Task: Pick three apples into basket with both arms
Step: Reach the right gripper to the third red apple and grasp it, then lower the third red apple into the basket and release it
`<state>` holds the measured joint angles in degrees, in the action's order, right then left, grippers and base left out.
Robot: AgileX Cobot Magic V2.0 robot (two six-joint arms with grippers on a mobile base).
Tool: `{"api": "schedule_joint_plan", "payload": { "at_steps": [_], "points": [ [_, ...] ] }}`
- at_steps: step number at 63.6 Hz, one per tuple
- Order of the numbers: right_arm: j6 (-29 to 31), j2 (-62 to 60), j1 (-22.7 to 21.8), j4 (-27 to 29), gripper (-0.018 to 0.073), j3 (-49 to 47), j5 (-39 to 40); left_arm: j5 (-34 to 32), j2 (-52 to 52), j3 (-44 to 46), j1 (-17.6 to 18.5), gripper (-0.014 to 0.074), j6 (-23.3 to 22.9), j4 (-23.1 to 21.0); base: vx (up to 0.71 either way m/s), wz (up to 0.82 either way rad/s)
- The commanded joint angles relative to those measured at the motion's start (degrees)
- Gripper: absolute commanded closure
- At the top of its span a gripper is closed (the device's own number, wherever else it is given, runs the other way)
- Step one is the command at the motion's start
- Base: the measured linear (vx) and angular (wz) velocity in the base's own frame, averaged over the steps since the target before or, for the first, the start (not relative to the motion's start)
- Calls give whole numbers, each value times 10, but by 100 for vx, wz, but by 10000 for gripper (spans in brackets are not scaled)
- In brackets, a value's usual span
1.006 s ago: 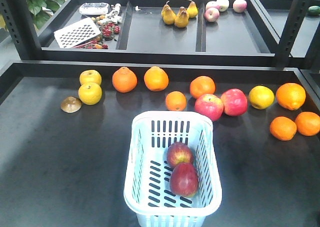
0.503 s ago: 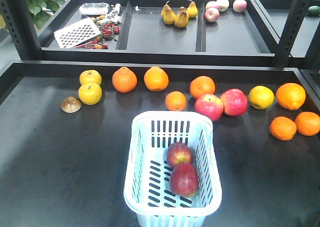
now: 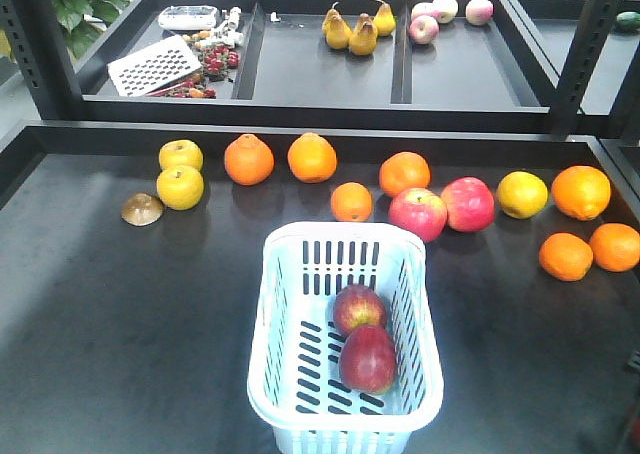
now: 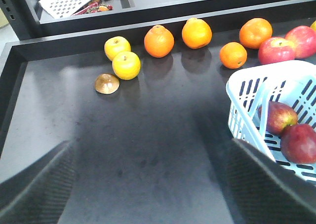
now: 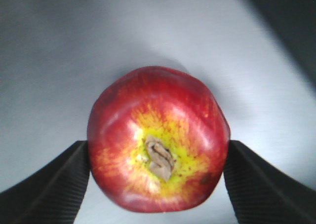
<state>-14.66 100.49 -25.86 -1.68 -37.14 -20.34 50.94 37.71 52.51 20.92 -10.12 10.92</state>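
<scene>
Dark tabletop holds the basket with 2 apples; right tool grips apple 3, left tool wide, holding nothing

A dark red apple fills the centre of the frame, its yellow-green patch and brown stem end facing the camera. The right gripper flanks it — one black ribbed finger at lower left, the other at lower right — each touching its sides, above a blurred grey surface.
</scene>
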Motion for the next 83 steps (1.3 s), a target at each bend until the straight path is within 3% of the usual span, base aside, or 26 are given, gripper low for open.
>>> {"api": "schedule_joint_plan", "payload": {
  "at_steps": [1,24,39,49,61,69,83],
  "points": [
    [2,-44,32,-2,267,-10,8,-32,1,14,-1,6,-4,4,0,0],
    [4,-218,183,-17,267,-10,-64,-32,1,14,-1,6,-4,4,0,0],
    [30,-367,338,-5,267,-10,-111,-32,1,14,-1,6,-4,4,0,0],
    [34,-424,447,31,267,-11,-95,-32,1,14,-1,6,-4,4,0,0],
    [34,-401,545,61,267,-38,-30,-32,1,14,-1,6,-4,4,0,0],
    [34,-345,581,46,267,-73,-15,-32,1,14,-1,6,-4,4,0,0],
    [35,-238,585,17,246,-119,-13,-32,1,14,-1,6,-4,4,0,0]
  ]
}}
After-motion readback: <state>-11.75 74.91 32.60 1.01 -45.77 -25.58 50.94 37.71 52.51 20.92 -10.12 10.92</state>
